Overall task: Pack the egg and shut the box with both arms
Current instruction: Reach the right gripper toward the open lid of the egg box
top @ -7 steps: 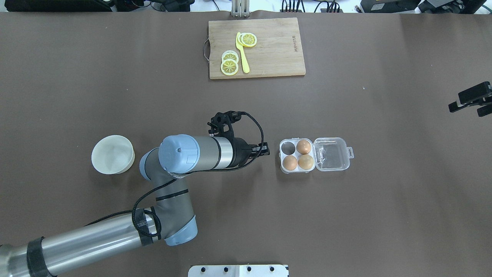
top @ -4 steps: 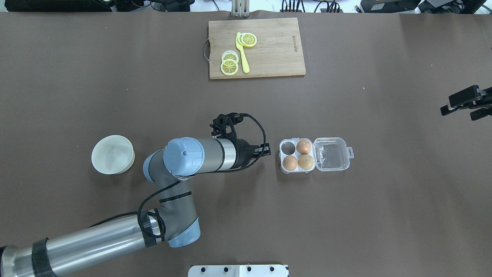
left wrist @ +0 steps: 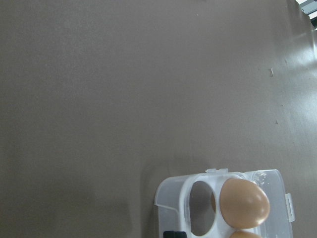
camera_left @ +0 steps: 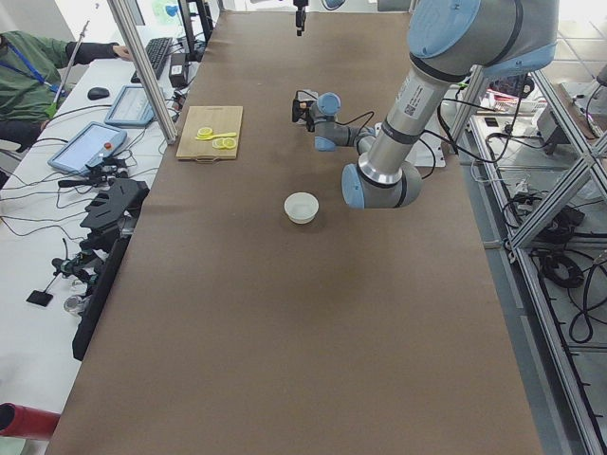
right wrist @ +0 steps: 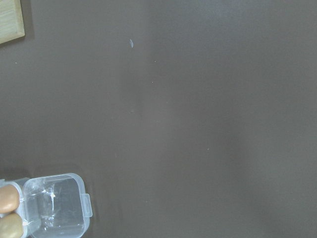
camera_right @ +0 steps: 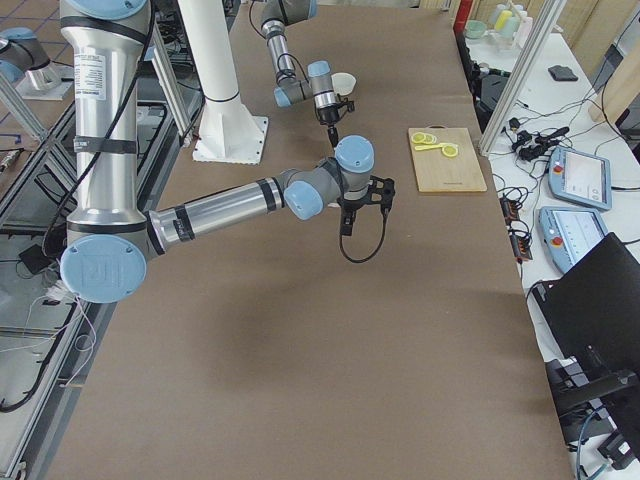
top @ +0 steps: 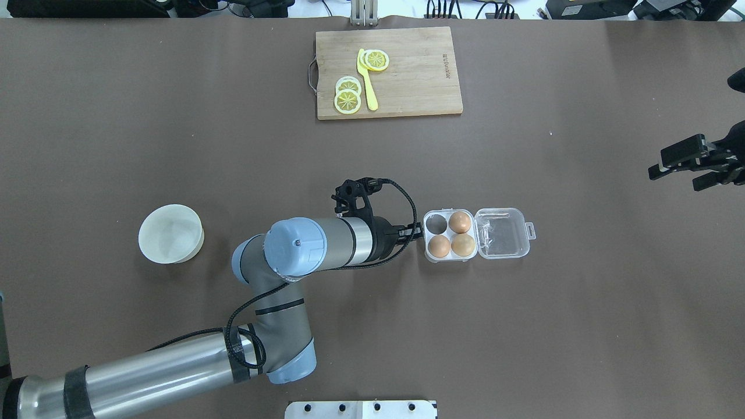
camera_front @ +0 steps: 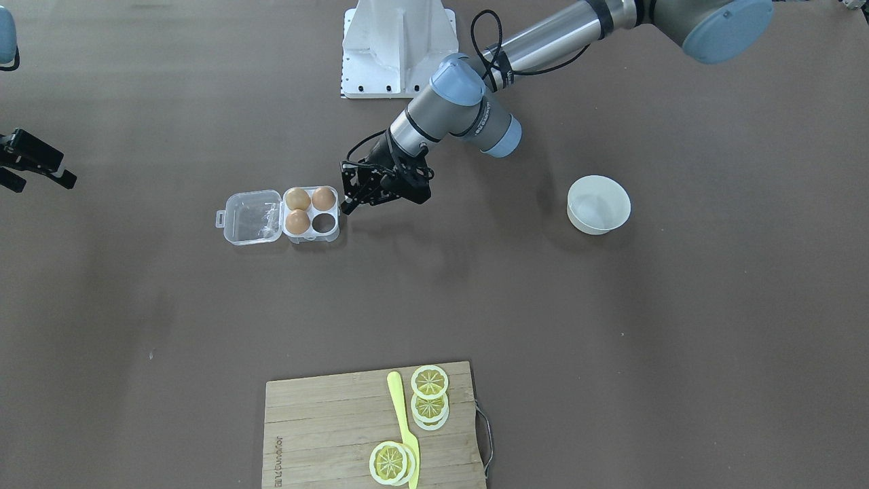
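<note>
The clear box point(top: 425, 238) lies open at mid-table, its lid point(top: 502, 233) flat to the right. Three brown eggs sit in it, one point(top: 460, 222) at the far right, and the far left cell point(top: 435, 222) is empty. My left gripper point(top: 415, 231) is at the box's left edge, looks shut, and holds no egg that I can see. It also shows in the front view point(camera_front: 347, 206). The left wrist view shows the box point(left wrist: 168, 198) and two eggs point(left wrist: 244, 203). My right gripper point(top: 675, 178) is open and empty, far right of the box.
A round white bowl point(top: 171, 233) stands left of my left arm. A wooden cutting board point(top: 419, 87) with lemon slices point(top: 347, 100) and a yellow knife point(top: 368, 87) lies at the far edge. The robot's white base plate point(top: 361, 409) is at the near edge.
My left gripper has moved right, up to the box's left edge. My right gripper has moved left, further into view. The box and eggs have not moved.
</note>
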